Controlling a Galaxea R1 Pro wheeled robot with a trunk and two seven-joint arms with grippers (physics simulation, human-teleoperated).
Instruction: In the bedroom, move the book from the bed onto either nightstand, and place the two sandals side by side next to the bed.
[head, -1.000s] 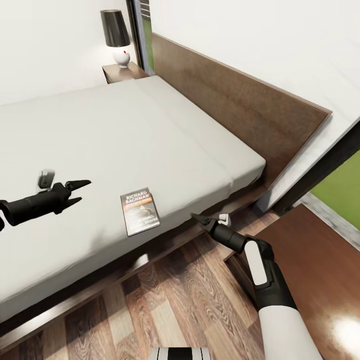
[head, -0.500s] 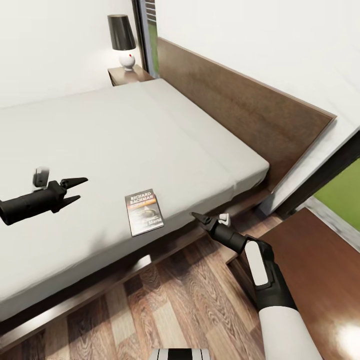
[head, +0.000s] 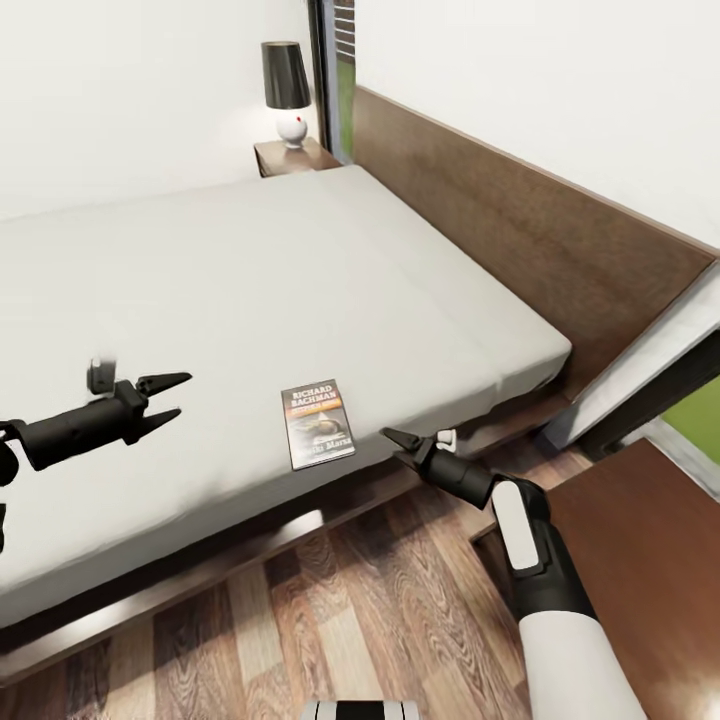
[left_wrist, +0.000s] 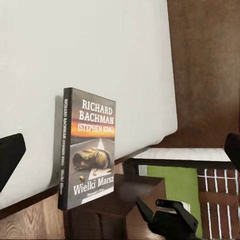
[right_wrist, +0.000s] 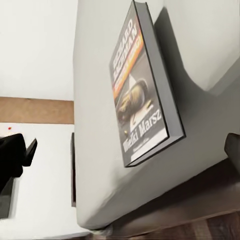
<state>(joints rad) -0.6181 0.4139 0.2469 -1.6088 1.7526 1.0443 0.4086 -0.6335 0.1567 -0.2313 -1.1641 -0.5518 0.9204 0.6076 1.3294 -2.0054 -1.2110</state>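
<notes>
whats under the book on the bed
The book lies flat on the bed's off-white mattress, near its edge. Whatever is directly beneath the cover is hidden.

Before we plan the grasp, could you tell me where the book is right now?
In the head view the book lies flat on the bed near its front edge, between the left pincer and the right pincer, nearer the right one.

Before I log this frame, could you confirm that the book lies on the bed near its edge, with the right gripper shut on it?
Not quite: the book does lie on the bed near its edge, but the right gripper is beside it, not shut on it. The head view shows the gap between them.
</notes>
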